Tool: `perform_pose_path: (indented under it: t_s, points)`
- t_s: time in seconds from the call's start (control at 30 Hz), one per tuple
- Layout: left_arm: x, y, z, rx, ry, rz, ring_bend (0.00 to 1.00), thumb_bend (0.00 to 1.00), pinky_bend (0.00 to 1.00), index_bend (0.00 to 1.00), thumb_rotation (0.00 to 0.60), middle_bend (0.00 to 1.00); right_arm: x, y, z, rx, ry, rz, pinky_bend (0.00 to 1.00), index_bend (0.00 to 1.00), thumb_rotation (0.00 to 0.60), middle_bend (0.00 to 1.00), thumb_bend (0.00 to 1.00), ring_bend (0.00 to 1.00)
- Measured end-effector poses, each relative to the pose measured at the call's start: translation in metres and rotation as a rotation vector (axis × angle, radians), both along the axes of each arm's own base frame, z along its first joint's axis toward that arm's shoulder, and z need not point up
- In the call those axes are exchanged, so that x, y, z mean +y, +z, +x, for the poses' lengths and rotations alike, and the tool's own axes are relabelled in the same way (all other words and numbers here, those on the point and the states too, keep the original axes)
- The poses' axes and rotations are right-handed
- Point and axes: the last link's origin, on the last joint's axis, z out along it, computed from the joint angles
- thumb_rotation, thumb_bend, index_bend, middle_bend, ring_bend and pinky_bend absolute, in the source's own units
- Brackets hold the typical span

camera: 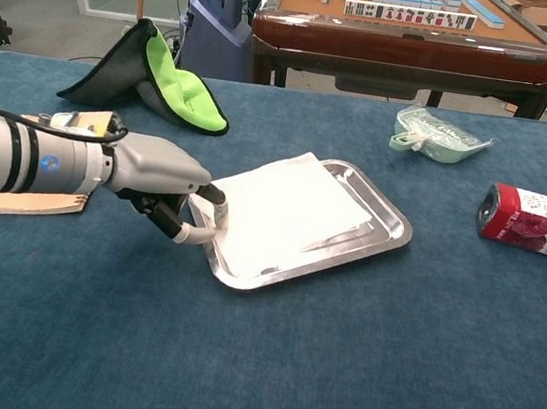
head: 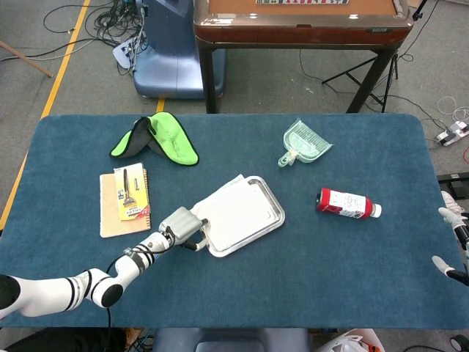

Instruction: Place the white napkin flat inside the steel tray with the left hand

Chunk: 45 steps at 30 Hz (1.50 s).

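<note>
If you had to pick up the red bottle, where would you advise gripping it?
Around the middle of the red bottle, coming from above with the fingers across its width. It lies on its side with open table around it, white cap pointing right, so the round body offers the widest hold.

On my worktop (head: pixel 352 279) the tray (head: pixel 272 220) sits near the middle, with the napkin (head: pixel 233 207) in it, its far-left corner lapping over the rim. My left hand (head: pixel 182 229) is at the tray's near-left corner, fingers touching the napkin there. Left of the hand lies the notepad (head: pixel 124 202); behind that, the mitt (head: pixel 155 139). Behind the tray to the right is the dustpan (head: pixel 305 143), and right of the tray lies the bottle (head: pixel 347 203). My right hand (head: pixel 453 242) shows at the far right edge.
</note>
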Motion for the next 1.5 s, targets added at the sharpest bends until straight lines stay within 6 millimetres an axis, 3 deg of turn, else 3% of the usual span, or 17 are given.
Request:
perform_pose_path:
  t_s: [1.0, 1.3, 1.5]
  points:
    - [-0.007, -0.009, 0.016, 0.016, -0.074, 0.016, 1.00, 0.38, 1.00, 0.23, 0.161, 1.00, 0.004, 0.004, -0.002, -0.003, -0.006, -0.018, 0.25, 0.21, 0.600, 0.31, 0.08, 0.20]
    - [0.000, 0.010, 0.035, -0.093, -0.031, 0.049, 1.00, 0.38, 1.00, 0.23, 0.164, 1.00, 0.002, 0.003, -0.004, -0.007, -0.003, -0.015, 0.25, 0.21, 0.600, 0.31, 0.08, 0.20]
    - [0.005, 0.005, 0.048, -0.110, -0.022, 0.057, 1.00, 0.38, 1.00, 0.20, 0.171, 1.00, 0.002, 0.004, -0.004, -0.006, -0.002, -0.016, 0.25, 0.21, 0.600, 0.31, 0.08, 0.20]
